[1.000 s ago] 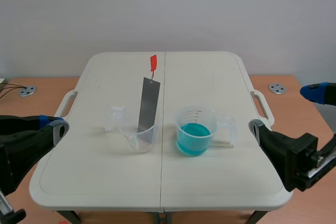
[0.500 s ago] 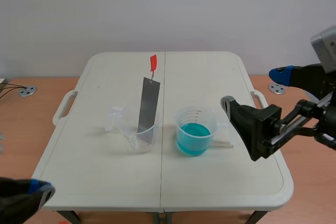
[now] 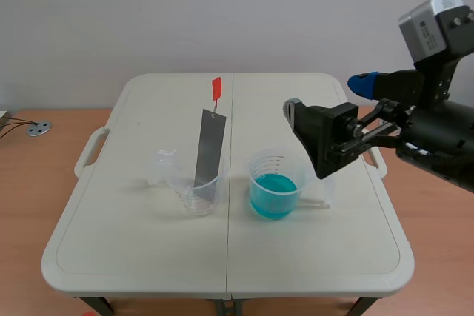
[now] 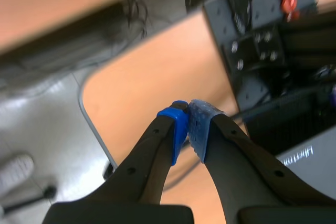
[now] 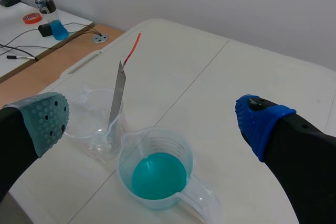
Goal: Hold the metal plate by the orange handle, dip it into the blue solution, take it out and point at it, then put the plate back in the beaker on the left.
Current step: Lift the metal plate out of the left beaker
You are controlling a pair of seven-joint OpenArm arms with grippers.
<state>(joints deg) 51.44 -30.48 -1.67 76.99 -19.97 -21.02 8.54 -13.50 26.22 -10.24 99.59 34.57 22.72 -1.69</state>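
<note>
- Scene view: a white table (image 3: 133, 257) carries two clear beakers near its middle, side by side but not touching.
- The metal plate (image 3: 209, 147) stands tilted in the left beaker (image 3: 197, 196). Its lower end is inside the beaker, and the orange handle (image 3: 216, 88) sticks up from its top end.
- The right beaker (image 3: 257, 162) holds the blue solution (image 3: 272, 196).
- The right gripper (image 3: 329, 98) comes in from the right, raised above the table and just to the right of the right beaker. Its jaws are spread wide and hold nothing, and it is well apart from the metal plate.
- The left arm does not show in this view.
- Left wrist view: the left gripper (image 4: 188, 123) is clenched on nothing, its blue pad and pale grey pad pressed together. Under it lie a wooden surface (image 4: 157, 77) and grey floor. None of the task's things are in this view.
- Right wrist view: the right gripper's jaws are released, one pad at either side. Ahead of them, low between the fingers, sits the right beaker with the blue solution.
- The left beaker stands just beside the grey-green pad, with the metal plate leaning in it and untouched.
</note>
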